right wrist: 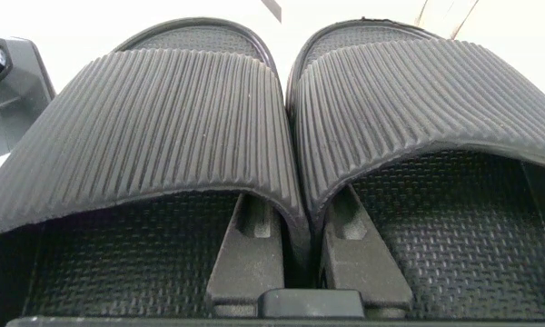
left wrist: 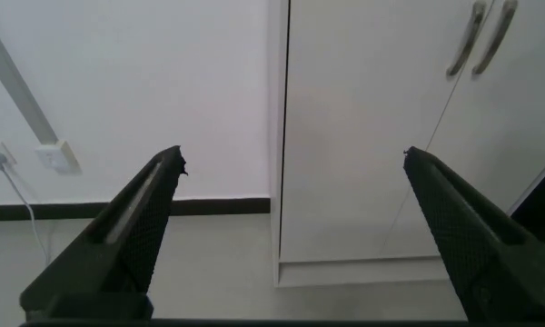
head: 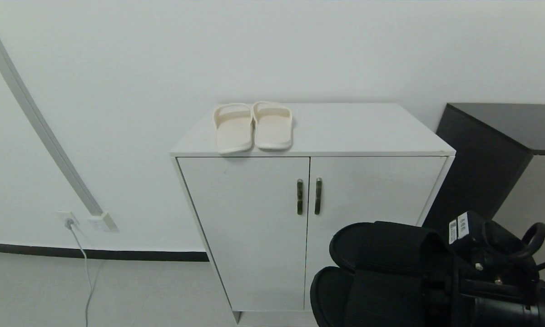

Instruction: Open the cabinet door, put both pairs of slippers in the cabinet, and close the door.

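Black ribbed rubber slippers, clenched as a pair in the right gripper, hang at 5 o'clock from the upright dark handles of the shut white cabinet; cream moulded slippers lie on its top at 11 o'clock. Spread wide and empty, the left gripper faces the left door, so it is likely the arm to pull.

This is a plain, sparsely furnished room, more an office corner or test space than a lived-in home. It has a bare white wall, a grey floor and a black skirting strip. A white two-door cabinet stands against the wall. At its three o'clock is a dark cabinet, and at its nine o'clock a wall socket and slanting cable trunking.
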